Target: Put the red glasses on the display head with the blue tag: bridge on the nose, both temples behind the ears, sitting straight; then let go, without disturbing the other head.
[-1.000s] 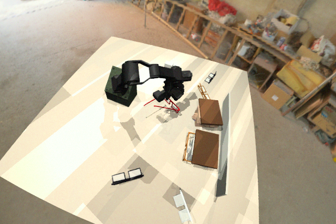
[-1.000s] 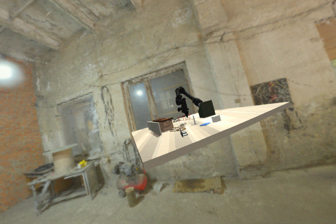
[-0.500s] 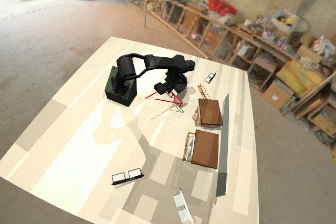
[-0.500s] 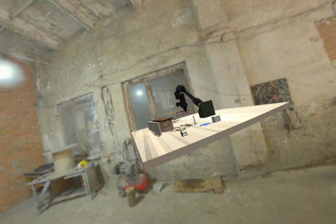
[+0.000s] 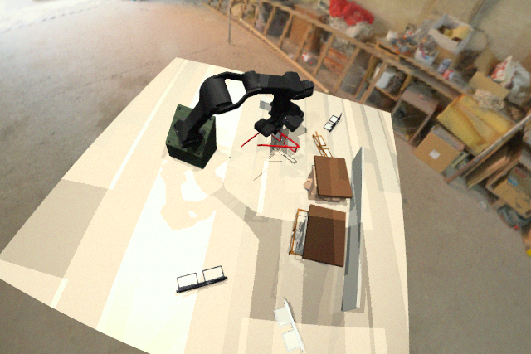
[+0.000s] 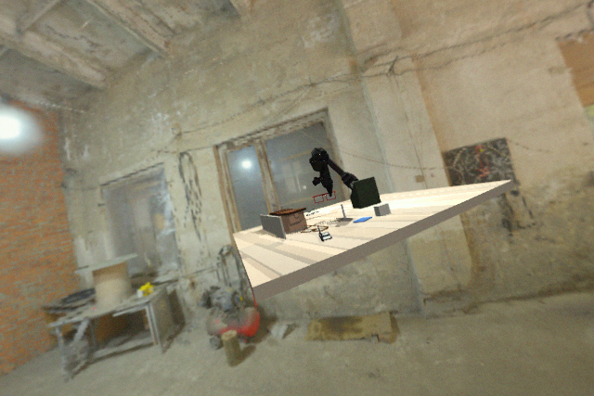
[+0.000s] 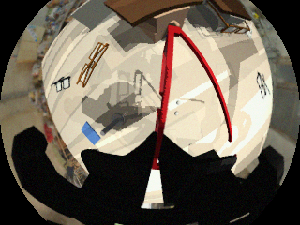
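My gripper (image 5: 277,131) (image 6: 330,195) (image 7: 157,135) is shut on the red glasses (image 5: 296,149) (image 7: 169,61), holding them by the front frame above the table. Their temples are open and point back toward the arm's base in the top view. Two display heads with flat brown tops stand beyond: a nearer bare-faced one (image 5: 332,177) (image 7: 163,25) and another (image 5: 324,235) with amber glasses (image 5: 293,234) at its face. The red glasses are apart from both heads. I cannot make out a blue tag on either head.
A long grey panel (image 5: 355,230) (image 6: 273,226) stands behind the heads. Amber glasses (image 5: 320,144) (image 7: 92,63) lie beside the bare head. Dark glasses (image 5: 332,122), more dark glasses (image 5: 201,285) and white glasses (image 5: 283,316) lie around. A blue pad (image 6: 363,219) (image 7: 90,133) and grey block (image 6: 382,210) are near the base.
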Robot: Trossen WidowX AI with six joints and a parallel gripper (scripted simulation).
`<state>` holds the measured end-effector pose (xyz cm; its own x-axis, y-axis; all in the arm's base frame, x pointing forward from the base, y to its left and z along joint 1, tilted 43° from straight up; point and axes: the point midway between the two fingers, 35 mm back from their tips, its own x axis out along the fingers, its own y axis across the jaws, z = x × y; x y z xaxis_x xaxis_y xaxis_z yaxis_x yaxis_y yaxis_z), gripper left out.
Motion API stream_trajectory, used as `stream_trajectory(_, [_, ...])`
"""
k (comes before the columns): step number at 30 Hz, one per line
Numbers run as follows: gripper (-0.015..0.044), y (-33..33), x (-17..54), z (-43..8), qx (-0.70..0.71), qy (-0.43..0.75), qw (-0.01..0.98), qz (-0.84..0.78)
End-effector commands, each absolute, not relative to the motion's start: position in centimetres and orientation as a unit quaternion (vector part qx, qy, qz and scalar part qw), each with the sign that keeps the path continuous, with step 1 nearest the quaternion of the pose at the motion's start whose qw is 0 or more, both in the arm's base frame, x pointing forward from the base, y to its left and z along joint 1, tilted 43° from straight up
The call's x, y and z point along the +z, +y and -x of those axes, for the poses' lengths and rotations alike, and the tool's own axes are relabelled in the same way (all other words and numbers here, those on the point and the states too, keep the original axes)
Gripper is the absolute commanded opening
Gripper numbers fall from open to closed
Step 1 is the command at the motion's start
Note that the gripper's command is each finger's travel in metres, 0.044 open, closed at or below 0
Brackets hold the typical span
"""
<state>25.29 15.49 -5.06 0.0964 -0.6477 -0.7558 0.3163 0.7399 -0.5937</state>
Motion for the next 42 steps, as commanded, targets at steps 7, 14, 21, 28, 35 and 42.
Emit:
stream_trajectory(7, [0.0,19.9,-9.0,-24.0,-0.29,0.611,0.711,0.193])
stream_trajectory(14, [0.0,22.5,-11.7,-22.7,-0.263,0.623,0.702,0.224])
stream_trajectory(21, [0.0,24.8,-14.5,-20.9,-0.237,0.634,0.691,0.255])
stream_trajectory(28, [0.0,26.0,-16.3,-19.6,-0.22,0.64,0.683,0.275])
stream_trajectory(35, [0.0,26.0,-16.3,-19.6,-0.22,0.64,0.683,0.275])
stream_trajectory(42, [0.0,26.0,-16.3,-19.6,-0.22,0.64,0.683,0.275])
